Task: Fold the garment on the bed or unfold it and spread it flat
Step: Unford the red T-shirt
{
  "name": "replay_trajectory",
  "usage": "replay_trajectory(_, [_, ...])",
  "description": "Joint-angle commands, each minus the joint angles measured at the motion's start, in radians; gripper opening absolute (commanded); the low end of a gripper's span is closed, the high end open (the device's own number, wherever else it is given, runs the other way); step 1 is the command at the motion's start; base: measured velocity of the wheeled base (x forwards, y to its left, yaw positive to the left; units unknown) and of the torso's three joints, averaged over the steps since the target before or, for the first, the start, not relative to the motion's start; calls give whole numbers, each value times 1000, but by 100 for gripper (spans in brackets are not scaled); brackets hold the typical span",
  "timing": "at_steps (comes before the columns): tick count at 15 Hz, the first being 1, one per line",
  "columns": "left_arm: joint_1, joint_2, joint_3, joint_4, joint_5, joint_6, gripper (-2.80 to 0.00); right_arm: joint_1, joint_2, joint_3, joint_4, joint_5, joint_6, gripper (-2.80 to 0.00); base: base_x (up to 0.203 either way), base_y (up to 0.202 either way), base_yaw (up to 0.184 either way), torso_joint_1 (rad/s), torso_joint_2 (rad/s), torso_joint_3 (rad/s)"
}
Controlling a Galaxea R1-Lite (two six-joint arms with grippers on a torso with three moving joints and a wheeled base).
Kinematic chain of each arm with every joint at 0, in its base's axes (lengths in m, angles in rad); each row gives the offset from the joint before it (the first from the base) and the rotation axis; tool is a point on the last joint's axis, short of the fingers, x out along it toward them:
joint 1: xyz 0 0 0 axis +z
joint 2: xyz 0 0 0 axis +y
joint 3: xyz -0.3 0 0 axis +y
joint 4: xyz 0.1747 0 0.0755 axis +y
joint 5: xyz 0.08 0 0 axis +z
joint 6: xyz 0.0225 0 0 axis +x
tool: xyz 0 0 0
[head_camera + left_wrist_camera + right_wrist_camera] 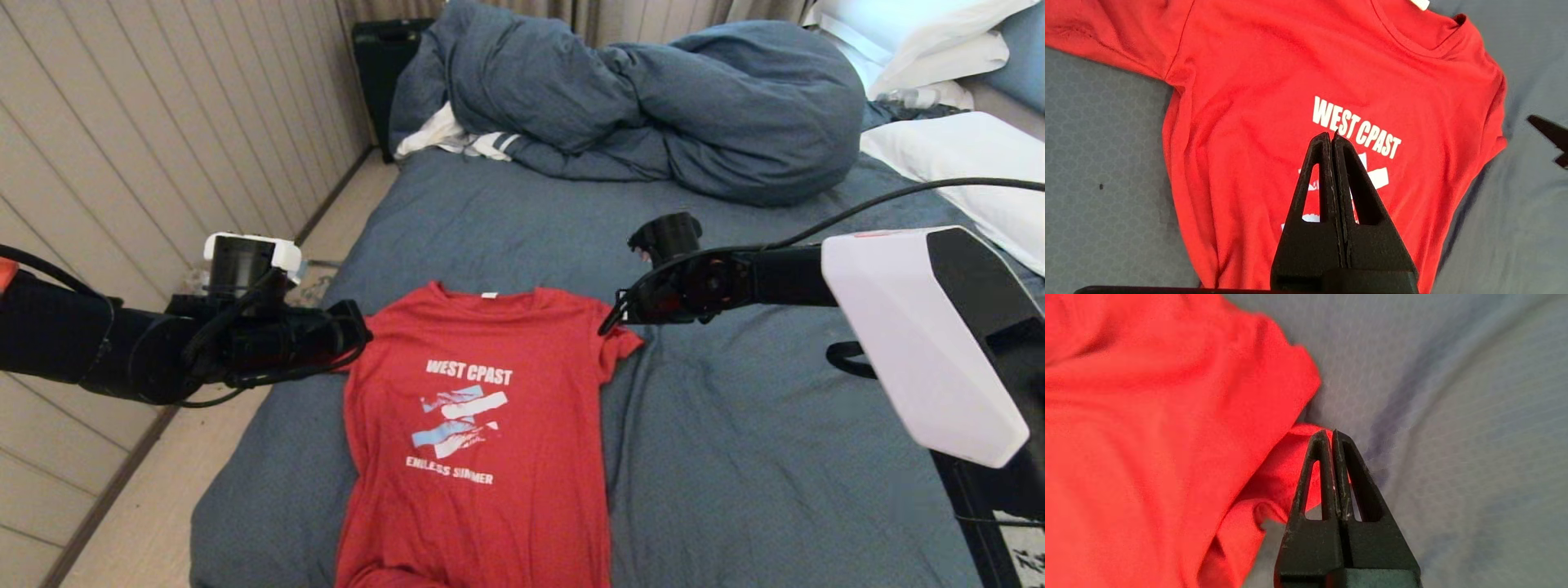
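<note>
The garment [473,425], a red T-shirt with white print and a white neck tag [489,296], lies front up and spread on the bed [775,457], collar toward the far end. My left gripper [365,331] is shut and empty, hovering over the shirt's left shoulder; in the left wrist view its tips [1332,136] sit above the print on the garment [1241,102]. My right gripper [606,328] is shut at the edge of the crumpled right sleeve [622,343]. In the right wrist view its tips [1331,433] meet the red sleeve fold [1286,469]; no cloth shows between them.
A bunched blue-grey duvet [653,98] fills the far end, with a white striped cloth [465,143] poking out beneath it. White pillows [963,155] lie at the right. A panelled wall [122,122] and a strip of floor [163,506] run along the bed's left edge.
</note>
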Motion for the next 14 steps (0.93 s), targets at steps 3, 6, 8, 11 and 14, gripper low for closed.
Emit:
replay_trajectory(3, [1, 9, 4, -7, -1, -3, -280, 8, 67, -5, -12, -11, -10, 0, 0, 0, 0, 0, 0, 0])
replay_trajectory(6, [0, 24, 2, -10, -1, -3, -280, 8, 76, 1, -40, -11, -2, 0, 0, 0, 0, 0, 0, 0])
replay_trajectory(8, [0, 33, 2, -10, -1, -3, -280, 8, 73, 9, -37, -12, 7, 0, 0, 0, 0, 0, 0, 0])
replay_trajectory(11, [0, 43, 2, -12, -1, -3, -280, 7, 40, 57, -41, -19, 14, 0, 0, 0, 0, 0, 0, 0])
replay_trajectory(14, [-2, 54, 2, -12, -1, -2, -280, 7, -6, 123, -45, -22, 26, 0, 0, 0, 0, 0, 0, 0])
